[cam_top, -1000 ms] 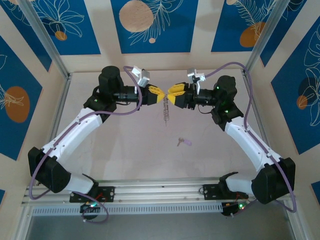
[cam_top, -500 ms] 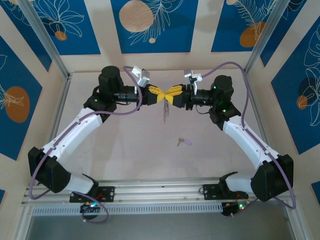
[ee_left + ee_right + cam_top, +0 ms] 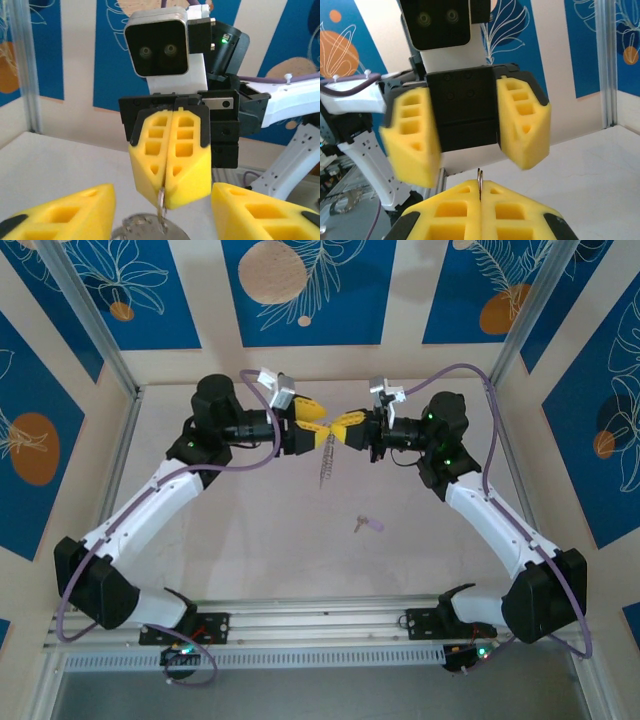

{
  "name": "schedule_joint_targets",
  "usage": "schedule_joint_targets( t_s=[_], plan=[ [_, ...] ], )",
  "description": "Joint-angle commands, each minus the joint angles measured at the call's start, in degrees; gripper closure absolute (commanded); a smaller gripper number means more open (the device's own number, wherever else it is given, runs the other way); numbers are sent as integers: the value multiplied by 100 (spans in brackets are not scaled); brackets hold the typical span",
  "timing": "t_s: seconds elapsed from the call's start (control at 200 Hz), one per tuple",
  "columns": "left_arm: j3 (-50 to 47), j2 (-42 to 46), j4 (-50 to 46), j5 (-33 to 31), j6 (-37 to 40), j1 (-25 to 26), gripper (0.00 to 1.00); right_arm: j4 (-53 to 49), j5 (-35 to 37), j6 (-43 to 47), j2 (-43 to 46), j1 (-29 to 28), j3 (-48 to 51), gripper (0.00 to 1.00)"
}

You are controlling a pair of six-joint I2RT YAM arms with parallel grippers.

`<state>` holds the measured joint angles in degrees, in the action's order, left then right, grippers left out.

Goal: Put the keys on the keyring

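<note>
Tabletop (image 3: 250, 530) lies pale beneath blue-patterned walls (image 3: 300, 290) while right tool (image 3: 340, 430) clamps keyring (image 3: 325, 462), left tool (image 3: 317, 423) spread.

Top external is looking down from above and behind the bases, over the table (image 3: 250, 530). Wrist cameras are facing each other closely, left framing the right gripper (image 3: 166, 197), right framing the left gripper (image 3: 470, 167); all are sharing that meeting point.

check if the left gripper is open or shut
Open: on the left gripper the fingers stand wide apart; the right gripper is shut on the keyring.
</note>
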<state>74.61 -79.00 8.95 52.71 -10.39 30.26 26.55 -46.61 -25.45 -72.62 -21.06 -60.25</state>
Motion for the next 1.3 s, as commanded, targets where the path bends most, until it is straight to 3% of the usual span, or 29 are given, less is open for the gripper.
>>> schedule_joint_targets(
  t_s=[0.0,0.215,0.39,0.815,1.295],
  plan=[
    [-299,350,640,-300,-262,-156,39,612,319,-374,86,119,217,100],
    [-879,398,1599,-297,-1181,-485,37,1178,615,-694,237,163,498,100],
    [-1076,229,2356,-132,-1861,-503,40,1578,774,-944,349,147,602,100],
    [-1235,-698,5687,3,-4465,-470,52,2338,1100,-1411,285,27,611,100],
    [-1015,-1021,6255,-85,-4823,-156,55,2610,1233,-1589,14,-115,506,100]
  ],
)
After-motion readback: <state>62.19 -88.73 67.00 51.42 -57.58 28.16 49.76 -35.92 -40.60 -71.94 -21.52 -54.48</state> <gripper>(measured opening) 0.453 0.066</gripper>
